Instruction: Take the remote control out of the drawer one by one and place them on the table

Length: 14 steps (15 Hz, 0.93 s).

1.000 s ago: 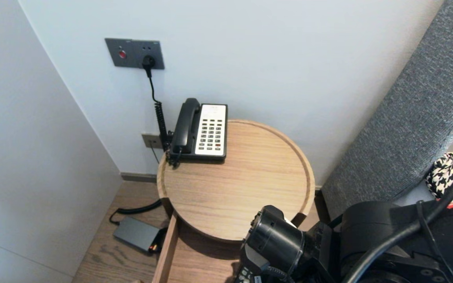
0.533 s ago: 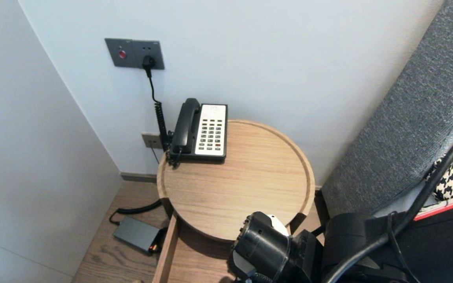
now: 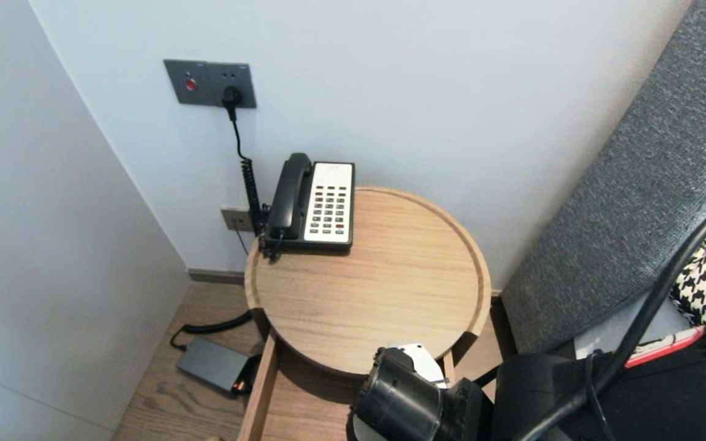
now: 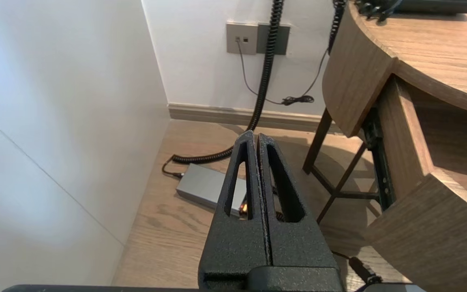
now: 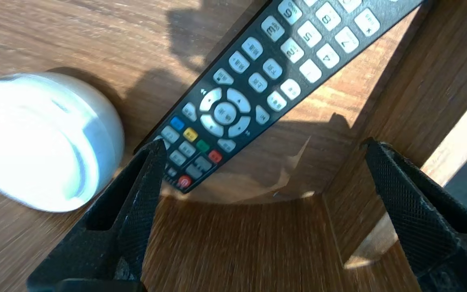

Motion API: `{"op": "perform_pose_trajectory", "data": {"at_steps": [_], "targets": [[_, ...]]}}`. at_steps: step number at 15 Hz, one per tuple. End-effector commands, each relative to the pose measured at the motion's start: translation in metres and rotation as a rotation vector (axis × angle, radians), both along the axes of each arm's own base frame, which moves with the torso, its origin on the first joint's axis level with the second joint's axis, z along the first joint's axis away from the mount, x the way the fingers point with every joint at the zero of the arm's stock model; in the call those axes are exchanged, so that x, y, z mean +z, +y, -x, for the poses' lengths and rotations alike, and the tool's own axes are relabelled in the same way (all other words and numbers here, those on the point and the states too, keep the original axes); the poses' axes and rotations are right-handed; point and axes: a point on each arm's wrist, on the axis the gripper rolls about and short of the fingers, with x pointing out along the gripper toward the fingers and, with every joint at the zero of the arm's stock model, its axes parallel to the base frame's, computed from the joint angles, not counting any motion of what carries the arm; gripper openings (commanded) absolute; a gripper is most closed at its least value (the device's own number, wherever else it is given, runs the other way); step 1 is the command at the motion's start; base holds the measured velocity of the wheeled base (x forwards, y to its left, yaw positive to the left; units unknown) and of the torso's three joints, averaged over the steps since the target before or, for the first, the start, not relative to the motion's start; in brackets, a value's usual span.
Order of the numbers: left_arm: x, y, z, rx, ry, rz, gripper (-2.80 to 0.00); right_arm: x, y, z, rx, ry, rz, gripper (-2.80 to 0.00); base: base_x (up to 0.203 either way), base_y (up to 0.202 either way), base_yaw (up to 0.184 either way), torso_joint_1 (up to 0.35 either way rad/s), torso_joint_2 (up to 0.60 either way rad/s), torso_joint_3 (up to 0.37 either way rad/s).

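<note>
My right gripper [image 5: 264,142] hangs open inside the pulled-out drawer [image 5: 403,93] under the round wooden table [image 3: 365,288]. A black remote control [image 5: 274,69] with white and coloured buttons lies slanted on the drawer floor. Its lower end sits just beyond one of my fingertips [image 5: 152,158]. A white round object [image 5: 43,142] rests beside the remote. Nothing is between the fingers. In the head view only the right wrist [image 3: 399,401] shows, at the bottom edge. My left gripper [image 4: 253,136] is shut, parked low beside the table over the floor.
A black and white desk phone [image 3: 313,202] stands at the table's back left, its coiled cord running to a wall socket [image 3: 209,82]. A grey box [image 3: 213,364] with a cable lies on the floor. A grey padded headboard [image 3: 629,184] rises at the right.
My right arm has sunk lower and shifted left in the head view, going deeper over the open drawer. The left arm has not moved.
</note>
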Motion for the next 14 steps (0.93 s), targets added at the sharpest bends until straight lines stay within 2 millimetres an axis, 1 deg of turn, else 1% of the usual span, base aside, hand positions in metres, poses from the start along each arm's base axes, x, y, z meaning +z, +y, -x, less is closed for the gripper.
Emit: {"op": "perform_pose_trajectory", "data": {"at_steps": [1,3,7,14], "targets": [[-0.0025,0.0,-0.0007,0.0,0.008,0.0,-2.8,-0.0052,0.0041,0.0012,-0.006,-0.019,0.027,0.0,0.0,0.0,0.0,0.0,0.0,0.0],[-0.0025,0.0,-0.0007,0.0,0.008,0.0,-2.8,-0.0061,0.0065,0.0031,-0.006,-0.043,0.043,0.0,0.0,0.0,0.0,0.0,0.0,0.0],[-0.0025,0.0,-0.0007,0.0,0.008,0.0,-2.8,-0.0062,0.0096,0.0008,-0.013,-0.07,0.058,0.0,0.0,0.0,0.0,0.0,0.0,0.0],[-0.0025,0.0,-0.0007,0.0,0.008,0.0,-2.8,-0.0146,0.0124,-0.0052,-0.048,-0.126,0.116,0.0,0.0,0.0,0.0,0.0,0.0,0.0]]}}
